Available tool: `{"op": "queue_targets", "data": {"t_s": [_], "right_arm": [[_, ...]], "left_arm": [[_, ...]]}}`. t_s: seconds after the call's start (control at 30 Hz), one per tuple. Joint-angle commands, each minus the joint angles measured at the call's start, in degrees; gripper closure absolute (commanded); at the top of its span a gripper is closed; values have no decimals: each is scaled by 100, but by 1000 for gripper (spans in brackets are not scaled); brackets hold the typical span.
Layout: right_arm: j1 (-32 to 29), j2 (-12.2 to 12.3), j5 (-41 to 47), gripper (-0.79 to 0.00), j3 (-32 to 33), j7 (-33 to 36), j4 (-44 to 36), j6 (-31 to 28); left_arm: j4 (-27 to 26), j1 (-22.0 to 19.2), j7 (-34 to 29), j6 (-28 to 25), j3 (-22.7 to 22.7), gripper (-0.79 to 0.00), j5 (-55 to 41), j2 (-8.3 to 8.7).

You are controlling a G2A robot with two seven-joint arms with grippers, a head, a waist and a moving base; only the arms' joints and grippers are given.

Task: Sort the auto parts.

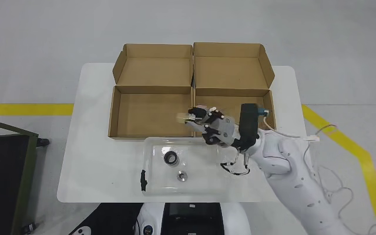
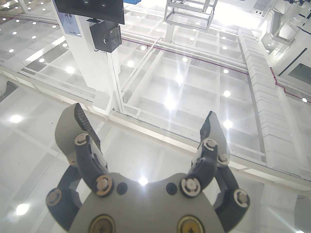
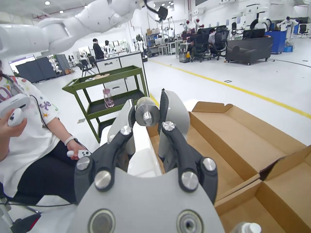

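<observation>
My right gripper [image 1: 189, 117] is shut on a grey metal cylinder part [image 3: 147, 117], a pale stub [image 1: 181, 117] in the top view. It hovers over the right end of the left cardboard box [image 1: 147, 111], by the wall shared with the right cardboard box [image 1: 232, 76]. A clear tray [image 1: 154, 176] at the table's front holds a black ring [image 1: 171, 157] and a small metal part [image 1: 182, 175]. My left gripper [image 2: 143, 120] is open, holds nothing and points up at the ceiling.
A small black piece [image 1: 143, 179] lies against the tray's left edge. A pale part [image 3: 245, 228] sits in the box nearest the right wrist. A green cart [image 3: 107, 90] stands off the table's left side. Both boxes' flaps stand open at the back.
</observation>
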Motion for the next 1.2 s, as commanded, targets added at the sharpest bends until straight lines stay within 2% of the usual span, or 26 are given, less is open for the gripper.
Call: {"op": "queue_targets", "data": {"t_s": [0.0,0.73,1.17], "right_arm": [[10,-4,135,0,63,-70,4,6],[349,-123,1118,0,521,-922,-538,112],[341,-164,1170,0,599,-788,-583,-41]], "left_arm": [[0,0,0,0,0,-785,0,0],[0,0,0,0,0,-785,0,0],[0,0,0,0,0,-785,0,0]]}}
